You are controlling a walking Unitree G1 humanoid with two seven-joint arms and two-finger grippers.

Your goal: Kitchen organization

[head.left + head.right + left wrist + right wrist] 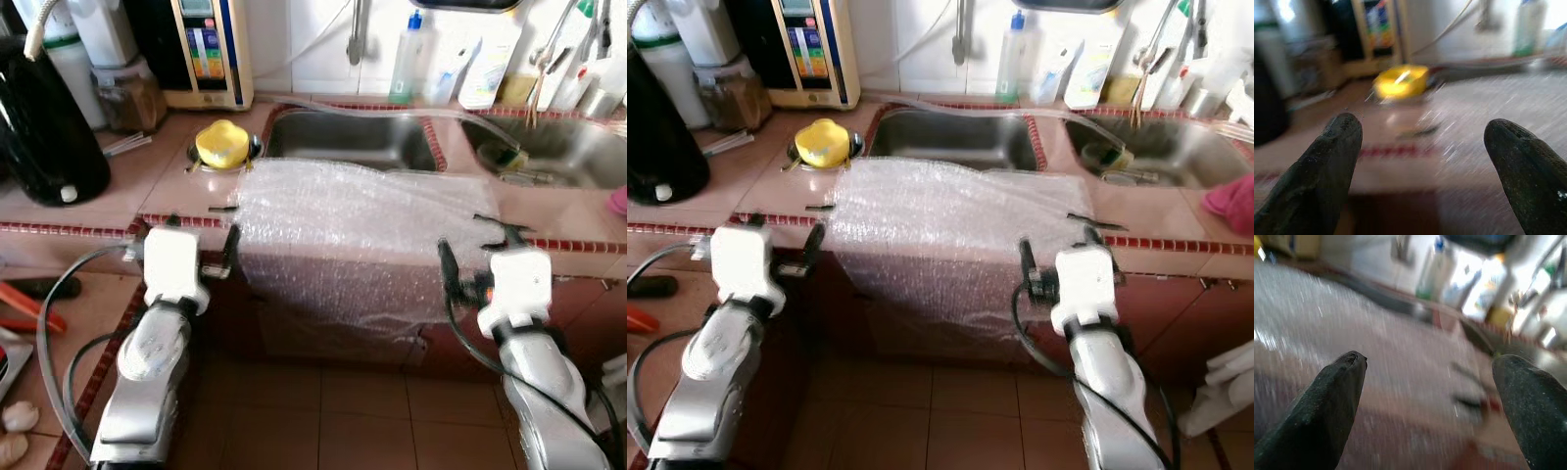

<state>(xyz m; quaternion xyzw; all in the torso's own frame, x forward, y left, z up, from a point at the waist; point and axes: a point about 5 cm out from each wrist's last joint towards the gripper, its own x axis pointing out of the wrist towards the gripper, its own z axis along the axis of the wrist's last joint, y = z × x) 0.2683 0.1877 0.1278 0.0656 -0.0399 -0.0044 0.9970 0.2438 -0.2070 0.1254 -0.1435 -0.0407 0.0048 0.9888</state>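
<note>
Tiled pink counter (118,201) spans mid-frame, with a bubble wrap sheet (353,235) draped over its front edge below the sink (348,139). Left claw (203,247) and right claw (477,253) flank it, both spread wide and empty. They seem poised to grab; next, each must close on a sheet edge.

a big black jug (44,127) stands on the counter; soap bottles (411,59) stand behind the sink (353,137).

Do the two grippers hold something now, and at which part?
Nothing is held. The left gripper and right gripper are both open, near the front edge of the bubble wrap.
</note>
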